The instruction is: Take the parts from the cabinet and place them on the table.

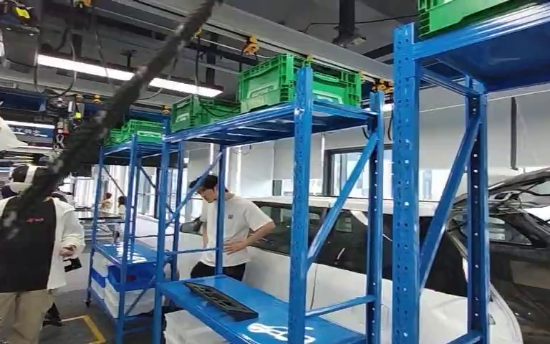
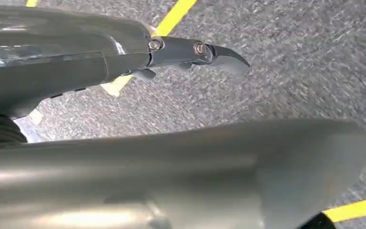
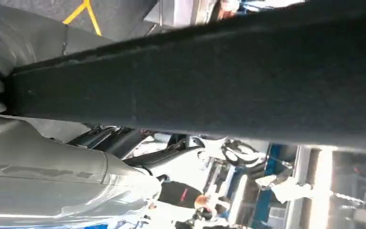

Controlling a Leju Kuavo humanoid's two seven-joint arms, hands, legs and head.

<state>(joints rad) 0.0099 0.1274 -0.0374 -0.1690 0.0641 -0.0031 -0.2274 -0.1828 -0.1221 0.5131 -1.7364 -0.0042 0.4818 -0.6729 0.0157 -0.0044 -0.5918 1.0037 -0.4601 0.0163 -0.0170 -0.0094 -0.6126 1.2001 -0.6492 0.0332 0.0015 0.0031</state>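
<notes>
A long black strip part (image 3: 219, 90) runs across the right wrist view, close to the camera. My right hand (image 3: 38, 171) grips it at one end; the fingers are blurred. In the head view a long black strip (image 1: 93, 136), out of focus, slants from the top middle down to the left edge. Another black part (image 1: 218, 301) lies flat on the low shelf of the blue rack (image 1: 301, 215). My left hand (image 2: 124, 143) hangs over grey floor, one dark finger (image 2: 209, 52) stretched out, holding nothing.
Green crates (image 1: 297, 79) stand on top of the blue racks. A person in a white T-shirt (image 1: 233, 226) stands behind the middle rack. Another person in a black vest (image 1: 21, 251) stands at the left. A white car (image 1: 515, 251) is behind the racks. Yellow lines (image 2: 176, 14) mark the floor.
</notes>
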